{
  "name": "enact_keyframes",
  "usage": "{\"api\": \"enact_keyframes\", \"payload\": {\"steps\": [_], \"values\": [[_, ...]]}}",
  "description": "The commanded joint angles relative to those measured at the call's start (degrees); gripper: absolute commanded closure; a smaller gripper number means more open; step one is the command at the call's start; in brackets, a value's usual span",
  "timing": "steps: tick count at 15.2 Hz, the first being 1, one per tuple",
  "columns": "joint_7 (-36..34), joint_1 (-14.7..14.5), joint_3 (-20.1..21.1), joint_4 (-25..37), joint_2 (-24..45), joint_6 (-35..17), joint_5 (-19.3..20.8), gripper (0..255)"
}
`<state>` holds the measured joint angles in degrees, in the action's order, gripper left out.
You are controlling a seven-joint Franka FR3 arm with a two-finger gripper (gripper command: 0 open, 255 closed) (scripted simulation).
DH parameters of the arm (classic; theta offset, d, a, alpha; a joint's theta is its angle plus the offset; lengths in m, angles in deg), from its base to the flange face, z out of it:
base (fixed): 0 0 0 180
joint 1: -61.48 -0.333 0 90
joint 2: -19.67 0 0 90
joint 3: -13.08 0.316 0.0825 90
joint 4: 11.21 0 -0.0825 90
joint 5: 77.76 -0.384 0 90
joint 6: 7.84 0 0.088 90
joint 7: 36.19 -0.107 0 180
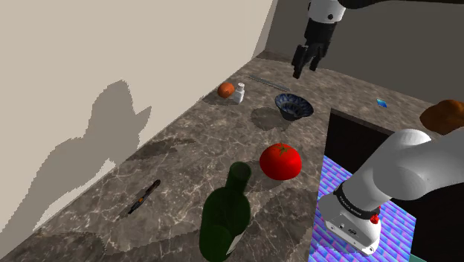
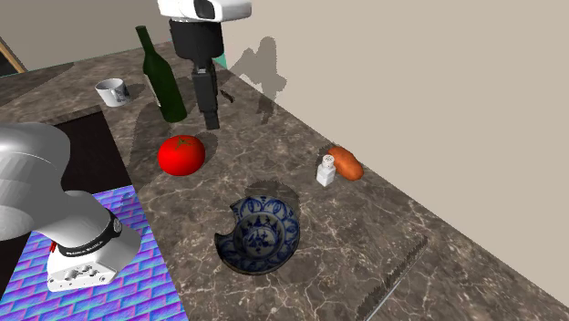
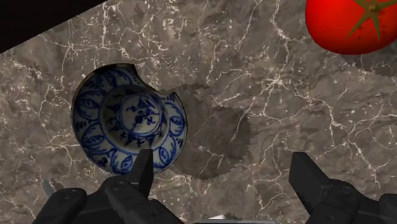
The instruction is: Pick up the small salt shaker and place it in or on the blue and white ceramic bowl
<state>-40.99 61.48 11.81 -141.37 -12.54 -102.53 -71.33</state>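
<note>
Home kitchen: marble counter (image 1: 186, 160), tomato (image 1: 280, 161), wine bottle (image 1: 225, 217), mug (image 2: 112, 91).

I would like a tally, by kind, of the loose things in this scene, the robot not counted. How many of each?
Vessels: 4 (bowl, green bottle, salt shaker, mug)
Foods: 2 (tomato, orange vegetable)
Long tools: 2 (dark slim tool, serrated blade)
Kind unclear: 2 (small blue thing, brown lump)
Total: 10
</note>
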Motion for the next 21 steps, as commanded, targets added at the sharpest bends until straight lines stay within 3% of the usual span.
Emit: {"api": "enact_keyframes", "payload": {"steps": [1, 11, 21], "values": [[-0.2, 0.0, -0.1, 2.7, 5.2, -1.6, -0.2, 0], [-0.1, 0.2, -0.9, 18.2, 29.8, -6.0, -1.3, 0], [0.6, 0.8, -1.1, 42.5, 55.7, -3.0, -2.9, 0]]}}
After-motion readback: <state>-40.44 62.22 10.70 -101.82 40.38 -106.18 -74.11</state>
